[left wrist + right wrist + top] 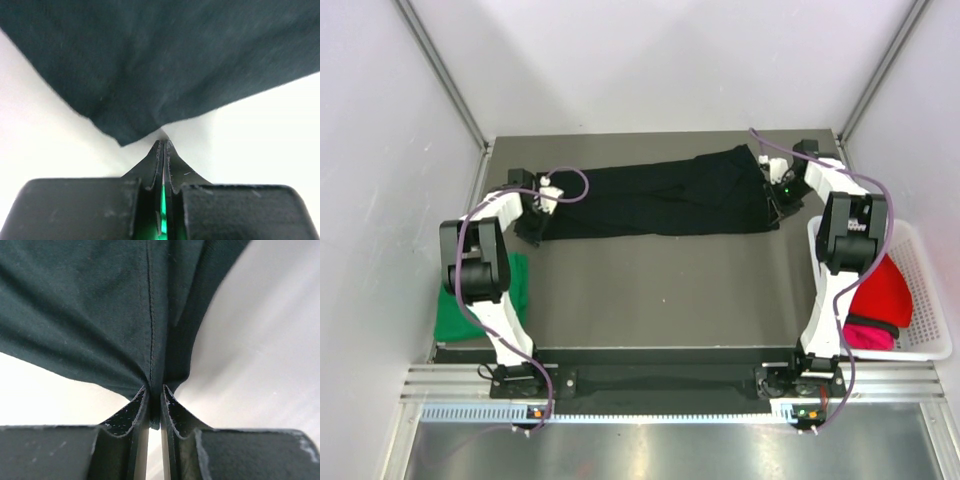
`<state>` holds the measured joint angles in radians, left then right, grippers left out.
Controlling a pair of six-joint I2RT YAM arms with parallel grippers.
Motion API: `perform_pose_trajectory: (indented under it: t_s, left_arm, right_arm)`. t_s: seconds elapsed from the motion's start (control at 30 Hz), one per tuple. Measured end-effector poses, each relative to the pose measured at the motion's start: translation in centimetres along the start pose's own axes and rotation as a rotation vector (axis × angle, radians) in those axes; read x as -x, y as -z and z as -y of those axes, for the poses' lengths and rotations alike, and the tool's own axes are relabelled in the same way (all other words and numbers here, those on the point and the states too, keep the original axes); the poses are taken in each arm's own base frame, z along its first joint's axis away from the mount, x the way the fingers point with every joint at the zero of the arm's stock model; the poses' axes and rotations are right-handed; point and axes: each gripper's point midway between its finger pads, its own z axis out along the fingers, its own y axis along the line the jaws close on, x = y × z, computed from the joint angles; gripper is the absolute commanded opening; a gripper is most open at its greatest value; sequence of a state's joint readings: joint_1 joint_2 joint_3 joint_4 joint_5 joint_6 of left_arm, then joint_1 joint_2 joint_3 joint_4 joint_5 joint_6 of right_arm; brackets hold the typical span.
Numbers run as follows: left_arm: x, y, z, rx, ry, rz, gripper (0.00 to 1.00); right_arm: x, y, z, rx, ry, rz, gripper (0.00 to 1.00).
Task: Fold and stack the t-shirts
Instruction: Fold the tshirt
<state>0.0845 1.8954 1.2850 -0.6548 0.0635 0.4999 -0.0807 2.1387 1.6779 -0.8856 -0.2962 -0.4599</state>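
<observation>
Only your overhead view shows the whole layout: the black t-shirt (660, 200) spans the far part of the table (670, 300) between both arms, the green t-shirt (450, 320) sits at the near left corner beside the left arm, and the red t-shirt, dark t-shirt and pink t-shirt (865, 332) lie in the white basket (932, 300) on the right. Your wrist views show the grippers instead. The left gripper (163, 144) is pressed together with the black cloth's edge just beyond its tips. The right gripper (155, 392) pinches a seamed fold. Count five shirts, one basket, two grippers.
</observation>
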Motion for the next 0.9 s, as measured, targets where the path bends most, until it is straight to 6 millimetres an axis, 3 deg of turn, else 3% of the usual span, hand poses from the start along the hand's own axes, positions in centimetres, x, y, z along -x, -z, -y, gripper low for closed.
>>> perform_pose_trajectory:
  t_s: [0.1, 0.17, 0.27, 0.47, 0.8, 0.9]
  left_arm:
    - [-0.8, 0.3, 0.2, -0.005, 0.002, -0.012, 0.0]
    - [-1.1, 0.7, 0.4, -0.01, -0.004, -0.021, 0.2]
    - [-0.9, 1.7, 0.3, -0.002, -0.014, -0.006, 0.41]
    - [0.1, 2.8, -0.1, 0.013, -0.022, 0.034, 0.54]
    - [1.6, 0.5, -0.6, -0.011, 0.022, 0.02, 0.43]
    - [1.7, -0.2, -0.6, -0.018, 0.043, 0.01, 0.28]
  right_arm:
    - [-0.2, 0.1, 0.4, -0.007, -0.017, -0.001, 0.13]
    - [-0.3, 0.2, 0.6, -0.011, -0.025, -0.001, 0.14]
    - [-0.3, 0.2, 0.6, -0.011, -0.026, -0.001, 0.14]
    - [-0.3, 0.2, 0.5, -0.007, -0.033, 0.001, 0.14]
    - [-0.2, 0.2, 0.4, 0.0, -0.034, 0.004, 0.14]
    - [-0.2, 0.2, 0.4, 0.003, -0.033, 0.005, 0.14]
